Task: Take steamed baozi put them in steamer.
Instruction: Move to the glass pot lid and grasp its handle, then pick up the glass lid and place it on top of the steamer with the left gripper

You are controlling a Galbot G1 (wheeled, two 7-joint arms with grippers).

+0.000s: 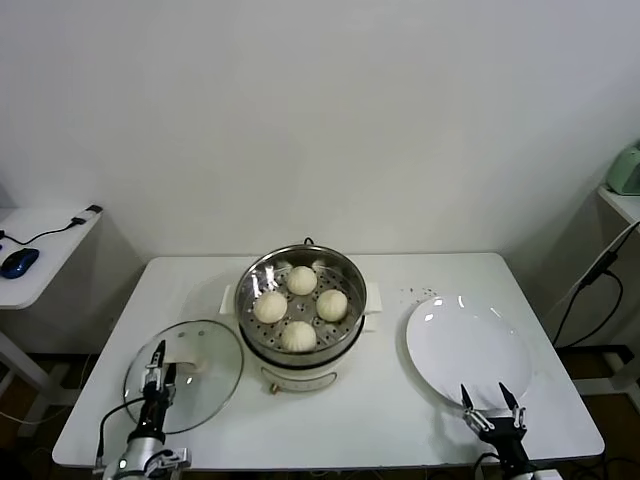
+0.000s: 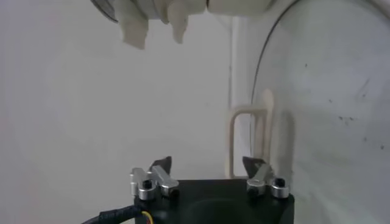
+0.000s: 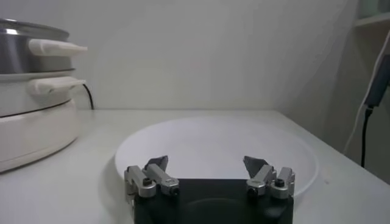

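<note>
Left hand (image 1: 157, 371) spread over glass lid (image 1: 200, 352), right hand (image 1: 491, 400) spread at empty plate (image 1: 467, 345); four baozi (image 1: 300, 307) already in steamer (image 1: 262, 275), mid-bench between them, lid side nearer.

Each gripper — the left gripper (image 2: 209, 165) and the right gripper (image 3: 206, 164) — had a black block body carrying two short dark, pointed fingers. The fingers were fixed on silver metal brackets with round screw heads. A black cable with yellow and red wires showing ran beside the left block — the arms below were black with silvery fittings.
</note>
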